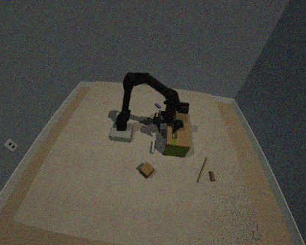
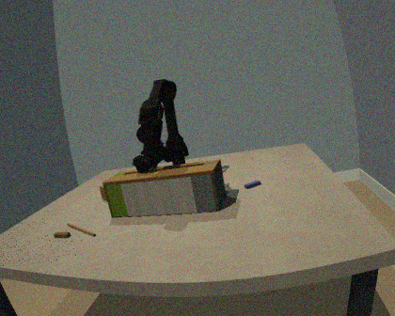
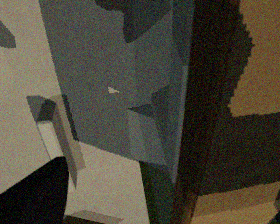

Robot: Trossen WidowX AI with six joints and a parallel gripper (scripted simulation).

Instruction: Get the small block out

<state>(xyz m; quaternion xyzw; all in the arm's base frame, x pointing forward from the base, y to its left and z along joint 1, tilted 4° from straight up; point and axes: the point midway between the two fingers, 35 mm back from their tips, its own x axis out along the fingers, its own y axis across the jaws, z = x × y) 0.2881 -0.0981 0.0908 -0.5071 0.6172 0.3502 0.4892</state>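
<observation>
The box [image 1: 178, 136] [image 2: 158, 195] [image 3: 261, 55] stands upright with a wooden top, a slot in it and a green patch at one end. I cannot make out the small block inside; noise, shadow and the arm hide the shelf. My gripper [image 1: 158, 122] [image 3: 154, 155] is open with nothing between its fingers. It hangs low beside the clear front of the box, its wrist close over the box top. In the exterior view the box hides the fingers.
A thin pale piece lies before the box front. A brown block [image 1: 146, 170], a stick [image 1: 202, 169] [image 2: 81, 229], a small brown piece [image 1: 212, 176] [image 2: 62, 234] and a blue piece [image 1: 157, 106] [image 2: 252, 184] lie around the box.
</observation>
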